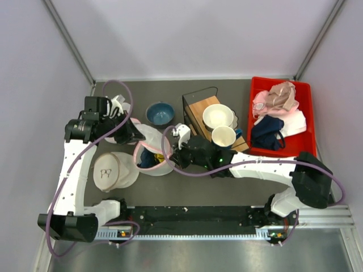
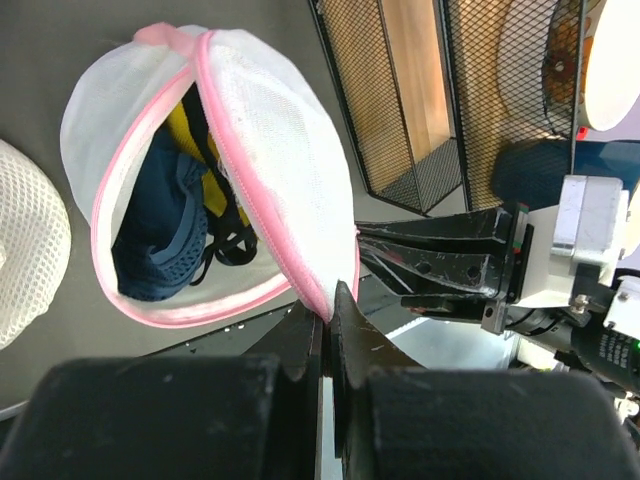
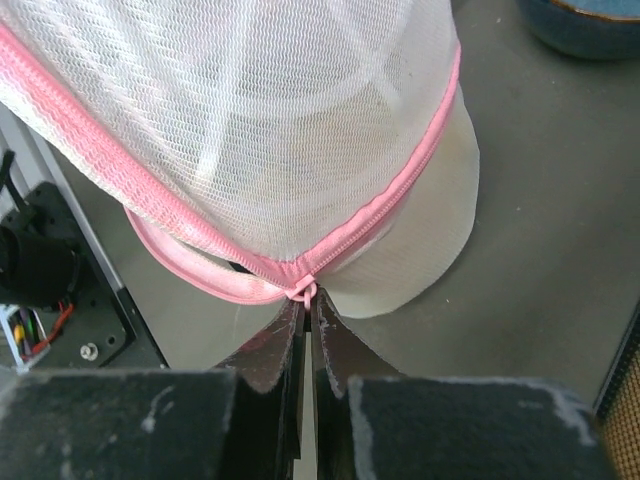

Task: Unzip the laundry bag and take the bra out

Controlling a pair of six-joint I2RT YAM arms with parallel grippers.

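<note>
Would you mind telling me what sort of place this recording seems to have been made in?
Probably a robotics lab cell staged for laundry chores, not a home: plain white partition walls enclose a dark table, a mounting rail lines its near edge, and a red bin holds clothes.

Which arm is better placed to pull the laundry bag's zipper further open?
Right. The right fingers are shut on the zipper pull, where the opening ends; the left fingers just pinch the laundry bag by its pink trim, bracing it.
</note>
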